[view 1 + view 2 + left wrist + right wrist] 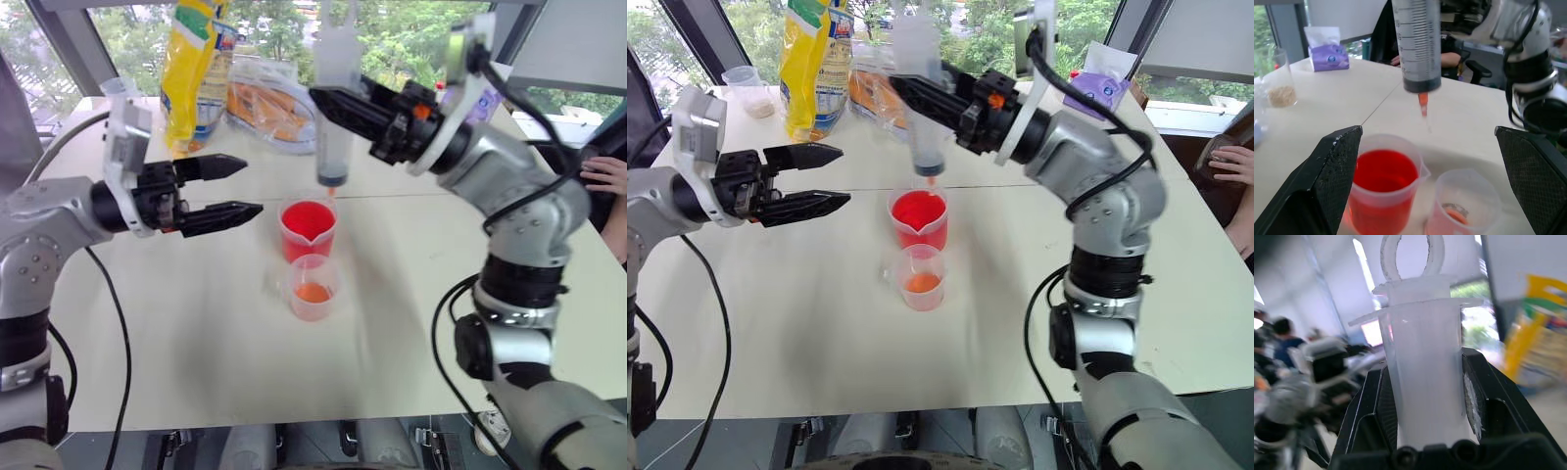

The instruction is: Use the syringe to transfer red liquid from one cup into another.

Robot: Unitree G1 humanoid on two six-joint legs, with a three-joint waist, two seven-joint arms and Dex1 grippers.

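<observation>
Nearest me on the pale table [196, 372] stands the shorter cup [313, 287], clear, with a shallow orange-red pool at its base. Touching it just behind is the taller spouted cup [308, 228], filled with red liquid [307, 215]. My left gripper [225, 188] hangs to the left of both cups, pointing across toward them, fingers spread wide and empty. Above the taller cup my right gripper [338, 105] is clamped on the syringe [335, 108], barrel upright, orange-red tip pointing down over the red cup, not touching the liquid. Farther back: a yellow bag [192, 69], a clear packet [269, 103], a person's hand [607, 174] at the right edge.
</observation>
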